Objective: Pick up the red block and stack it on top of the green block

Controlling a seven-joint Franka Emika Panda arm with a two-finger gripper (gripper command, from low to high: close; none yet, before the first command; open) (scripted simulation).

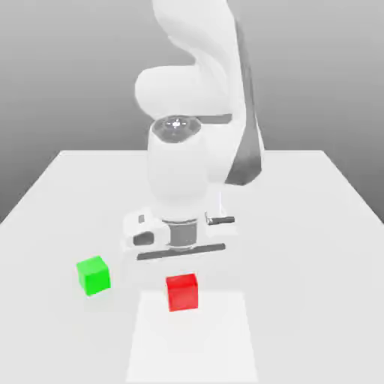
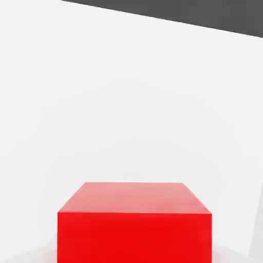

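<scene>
Item one, toward the exterior view's left: the green block [image 1: 93, 274], a small matte cube sitting flat on the white table [image 1: 330, 225], untouched, with clear surface all around it. It is the stacking target and stands near the red cube but apart from it.

Item two, centre: the red block [image 1: 182, 292] [image 2: 133, 223], same size, up off the table just below the arm's hand. In the hand view it looms large and close, its top face level.

Item three, directly above the red cube: the white Panda arm [image 1: 187, 150], wrist pointing straight down. The gripper is drawn in to about the red cube's width; the fingers themselves are hidden behind the hand, so whether they clamp the red cube I cannot tell by eye, though its position suggests a grasp.

Risks, as I judge them:
- If the pinch is shallow or off-centre, the cube may slip or twist on the lift.
- A tilted cube carried over would land askew on the green one and slide off.
- Travelling too low toward the exterior view's left could knock the green cube aside.
- Releasing before full contact could let it bounce away.
</scene>
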